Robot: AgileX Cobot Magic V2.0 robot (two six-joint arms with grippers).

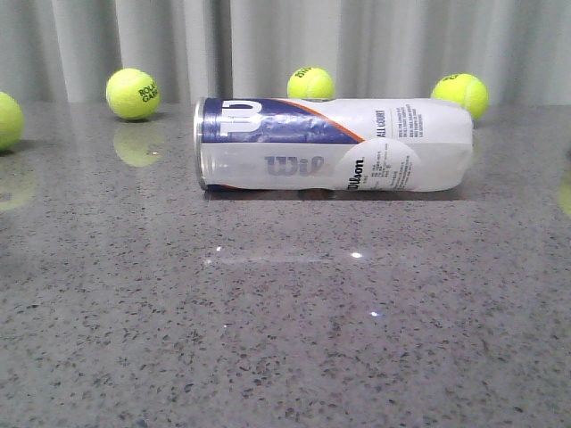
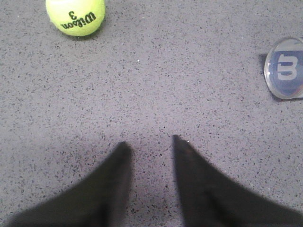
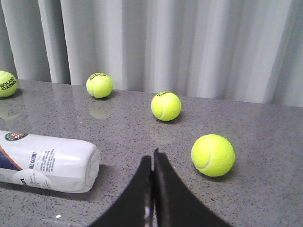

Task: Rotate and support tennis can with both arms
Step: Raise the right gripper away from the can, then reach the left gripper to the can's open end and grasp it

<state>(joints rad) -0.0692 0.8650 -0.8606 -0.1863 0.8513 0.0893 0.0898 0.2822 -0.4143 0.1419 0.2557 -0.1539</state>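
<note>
**Q:** Grey speckled stone table [image 1: 285,357], pale pleated curtain [image 1: 285,45] behind. Where does the tennis can [image 1: 335,144] lie?

**A:** On its side, mid-table in the front view, long axis running left to right. The silver rim [image 1: 199,143] faces the robot's left; the rounded closed end [image 1: 459,143] faces its right. Loose tennis balls [image 1: 133,93] sit behind and to either side, none seen touching it.

**Q:** And the two arms?

**A:** Neither touches the can. The left gripper [image 2: 149,142] has its wedge fingers spread, with bare table between them; the rim end shows off to one side of its view, well apart. The right gripper [image 3: 152,158] has its fingers pressed together, empty, near the can's closed end and a ball [image 3: 213,155].

**Q:** How should the can handle?

**A:** Judged from its look: light, with a thin, smooth plastic wall that would likely flex under a hard pinch and slip on the glossy label. Lying down, it can roll. Whether balls are inside cannot be told.

**Q:** Where to take hold?

**A:** Probably near the metal rim, the stiffest part, while the other arm steadies the closed end against rolling as the can turns upright.
</note>
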